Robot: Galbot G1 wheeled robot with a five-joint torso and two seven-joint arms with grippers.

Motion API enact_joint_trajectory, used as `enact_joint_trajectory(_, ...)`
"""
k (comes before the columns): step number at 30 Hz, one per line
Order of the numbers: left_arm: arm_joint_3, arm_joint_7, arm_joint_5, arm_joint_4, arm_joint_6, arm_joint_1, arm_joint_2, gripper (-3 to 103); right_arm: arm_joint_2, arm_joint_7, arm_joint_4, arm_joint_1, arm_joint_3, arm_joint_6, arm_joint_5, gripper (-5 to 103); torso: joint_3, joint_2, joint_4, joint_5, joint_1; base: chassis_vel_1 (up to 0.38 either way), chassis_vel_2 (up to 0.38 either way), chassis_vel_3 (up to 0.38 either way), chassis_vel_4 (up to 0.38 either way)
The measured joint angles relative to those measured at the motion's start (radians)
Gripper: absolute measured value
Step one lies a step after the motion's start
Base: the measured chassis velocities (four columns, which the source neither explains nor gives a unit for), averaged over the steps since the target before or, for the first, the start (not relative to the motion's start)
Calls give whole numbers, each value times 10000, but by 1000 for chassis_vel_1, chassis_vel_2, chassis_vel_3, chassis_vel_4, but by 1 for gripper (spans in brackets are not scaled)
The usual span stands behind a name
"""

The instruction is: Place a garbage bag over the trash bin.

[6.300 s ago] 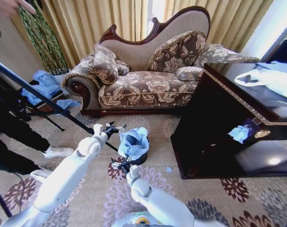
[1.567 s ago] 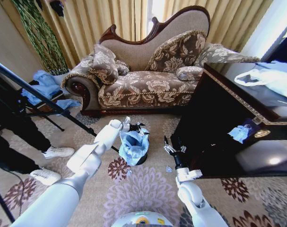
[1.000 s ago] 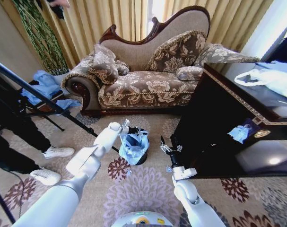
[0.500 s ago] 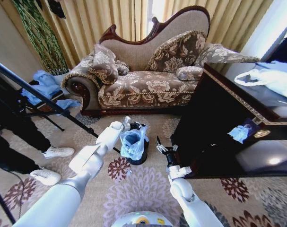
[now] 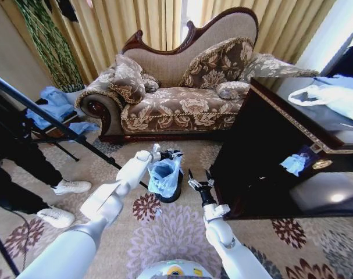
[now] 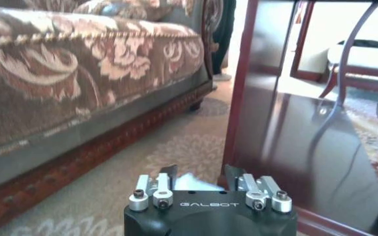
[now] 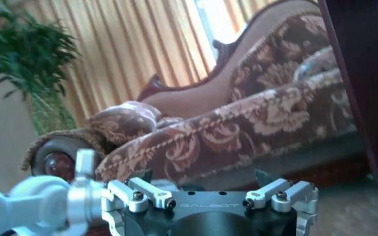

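The light-blue garbage bag (image 5: 164, 176) stands bunched up in the small black trash bin (image 5: 175, 193) on the carpet in front of the sofa. Its top is drawn up toward my left gripper (image 5: 171, 154), which is at the bin's far side. In the left wrist view a pale bit of the bag (image 6: 190, 181) sits between the fingers of the left gripper (image 6: 200, 173). My right gripper (image 5: 198, 181) hovers just right of the bin, apart from the bag. It is open, and in the right wrist view the right gripper (image 7: 202, 176) has nothing between its fingers.
A patterned sofa (image 5: 182, 99) stands behind the bin. A dark wooden cabinet (image 5: 281, 151) is close on the right, with a white handled bag (image 5: 333, 96) on top. Tripod legs (image 5: 48, 119) and a person's shoes (image 5: 71, 186) are on the left.
My right gripper left the bin's front, swung out to the right and has crept back toward the bin. My left gripper moved to the far rim and the bag's top rose.
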Motion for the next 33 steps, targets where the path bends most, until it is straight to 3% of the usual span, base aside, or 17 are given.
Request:
enact_joint_trajectory(4, -470, -92, -287, -1774, 871, 904, 682, 68, 243, 528, -204, 231, -426, -307, 101, 100, 0, 0, 4, -3, -1, 0, 0, 0, 0)
enact_joint_trajectory(5, -470, -92, -287, -1774, 871, 904, 682, 68, 243, 528, -204, 231, -426, -307, 101, 100, 0, 0, 4, -3, -1, 0, 0, 0, 0)
enact_joint_trajectory(8, -966, -680, -735, -3286, 1622, 1870, 1278, 80, 552, 1162, -967, 845, -564, -448, 95, 100, 0, 0, -1, -2, 0, 0, 0, 0, 0)
enact_joint_trajectory(10, -1090, -943, -994, -3749, 1785, 2150, 1482, 85, 654, 1395, -1201, 1080, -594, -520, 135, 100, 0, 0, -1, -2, 0, 0, 0, 0, 0)
enact_joint_trajectory(14, -1755, -2508, -1596, -6021, 2886, 3154, 2485, 100, 1076, 2280, -1990, 1877, -730, -882, 312, 100, 0, 0, 7, -3, 0, 0, 0, 0, 0)
enact_joint_trajectory(15, -1755, -2508, -1596, -6021, 2886, 3154, 2485, 100, 1076, 2280, -1990, 1877, -730, -882, 312, 100, 0, 0, 7, -3, 0, 0, 0, 0, 0)
enact_joint_trajectory(18, -1923, -4651, -2299, -7798, 4522, 3663, 3375, 100, 1486, 2583, -2391, 2246, -826, -1172, 478, 100, 0, 0, 3, -2, 0, 0, 0, 0, 0)
enact_joint_trajectory(19, -1923, -4651, -2299, -7798, 4522, 3663, 3375, 100, 1486, 2583, -2391, 2246, -826, -1172, 478, 100, 0, 0, 3, -2, 0, 0, 0, 0, 0)
enact_joint_trajectory(23, -1901, -6847, -3019, -8542, 5426, 3680, 3972, 100, 2105, 2744, -3049, 2656, -1052, -1359, 497, 100, 1, -1, 3, -3, 0, 0, 0, 0, 0)
enact_joint_trajectory(27, -1939, -7524, -3192, -8554, 5914, 3444, 4049, 100, 2543, 2955, -3307, 2871, -1264, -1611, 494, 100, 0, 0, 0, 3, 0, 0, 0, 0, 0)
enact_joint_trajectory(33, -1940, -7577, -3192, -8497, 5944, 3382, 4019, 100, 2856, 3192, -4097, 3157, -1330, -1640, 223, 103, 0, -1, 2, 1, 0, 0, 0, 0, 0)
